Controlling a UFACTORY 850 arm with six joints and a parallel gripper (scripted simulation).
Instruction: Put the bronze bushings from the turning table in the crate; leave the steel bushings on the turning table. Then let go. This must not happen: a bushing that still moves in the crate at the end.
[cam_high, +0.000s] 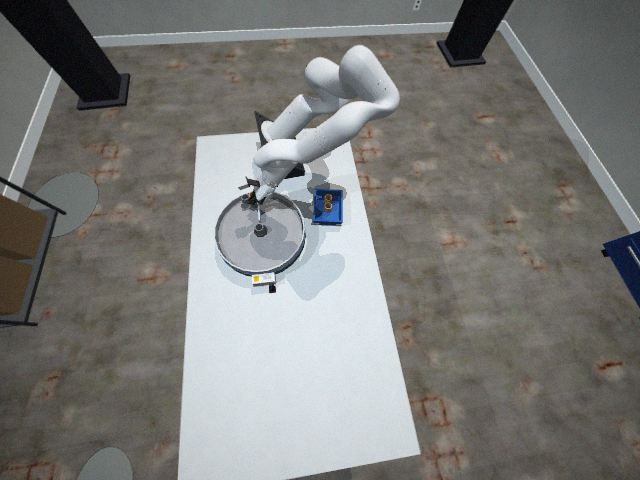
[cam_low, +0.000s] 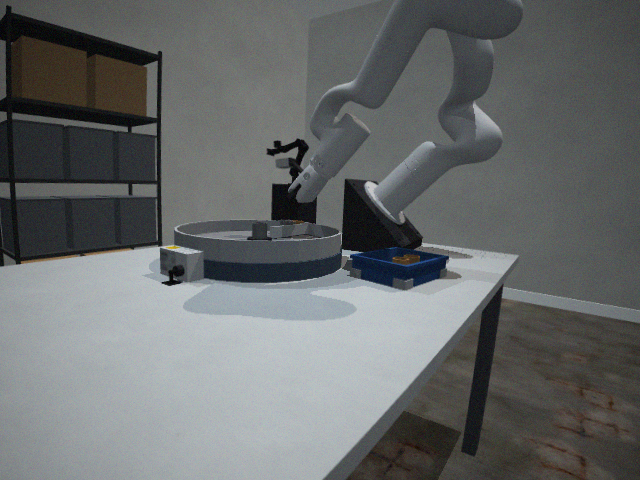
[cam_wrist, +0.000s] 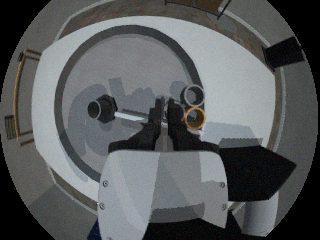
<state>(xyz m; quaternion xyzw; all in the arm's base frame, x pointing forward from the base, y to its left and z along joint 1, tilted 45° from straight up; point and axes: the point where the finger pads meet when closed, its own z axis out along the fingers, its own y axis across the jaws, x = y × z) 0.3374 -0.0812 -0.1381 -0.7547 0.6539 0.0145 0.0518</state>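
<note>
The round turning table (cam_high: 260, 235) stands on the white table. My gripper (cam_wrist: 164, 106) hovers above its far rim with the fingers shut and nothing between them; it also shows in the side view (cam_low: 295, 192). A bronze bushing (cam_wrist: 198, 119) stands on the turning table just right of my fingertips. A steel bushing (cam_wrist: 194, 95) stands beside it. A dark grey piece (cam_wrist: 102, 107) sits at the table's centre, with a thin bar running from it towards my fingers. The blue crate (cam_high: 323, 204) lies right of the turning table and holds two bronze bushings (cam_high: 327, 202).
A small grey control box (cam_low: 180, 261) sits at the turning table's front. The arm's black wedge base (cam_low: 373, 219) stands behind the crate (cam_low: 398, 264). A black box stands behind the turning table. A shelf rack (cam_low: 77, 139) is at the left.
</note>
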